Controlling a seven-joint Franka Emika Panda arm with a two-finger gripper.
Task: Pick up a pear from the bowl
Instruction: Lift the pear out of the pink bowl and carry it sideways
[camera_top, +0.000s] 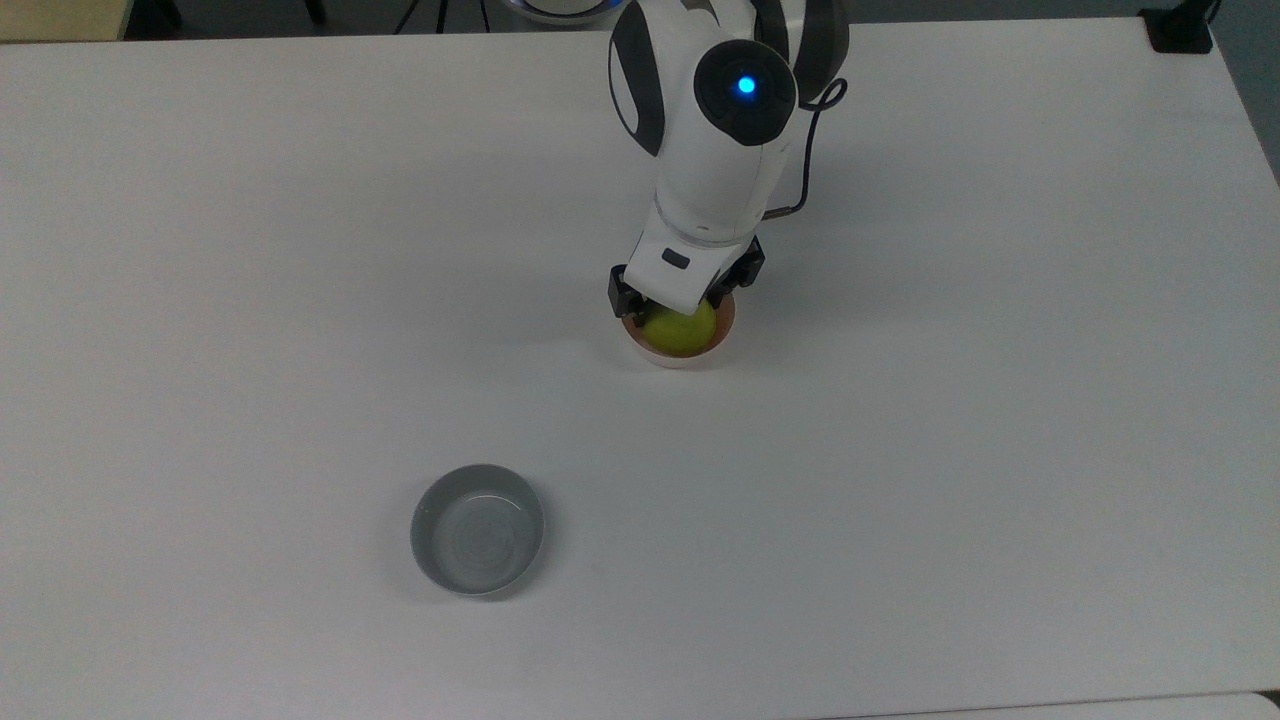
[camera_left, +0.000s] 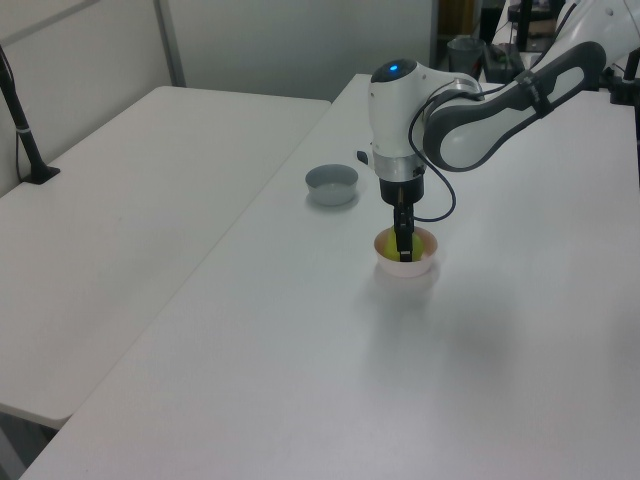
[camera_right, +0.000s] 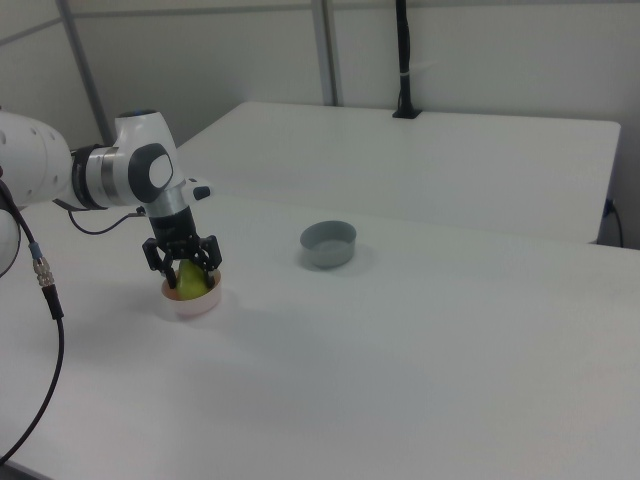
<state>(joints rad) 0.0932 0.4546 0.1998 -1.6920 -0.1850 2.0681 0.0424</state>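
A yellow-green pear (camera_top: 683, 333) (camera_right: 190, 281) sits in the small pale pink bowl (camera_top: 680, 360) (camera_right: 196, 304) near the middle of the white table. My gripper (camera_top: 675, 302) (camera_right: 186, 272) (camera_left: 404, 250) points straight down into the bowl. It is open, with one finger on each side of the pear. I cannot tell whether the fingers touch the fruit. The hand hides the pear's top in the top view. In the left view a sliver of the pear (camera_left: 387, 243) shows beside the fingers, inside the bowl (camera_left: 420, 266).
A grey bowl (camera_top: 477, 543) (camera_left: 332, 185) (camera_right: 329, 243) with a ringed inside stands apart, toward the top view's lower left. A black cable hangs from the arm. A second white table (camera_left: 130, 180) adjoins this one.
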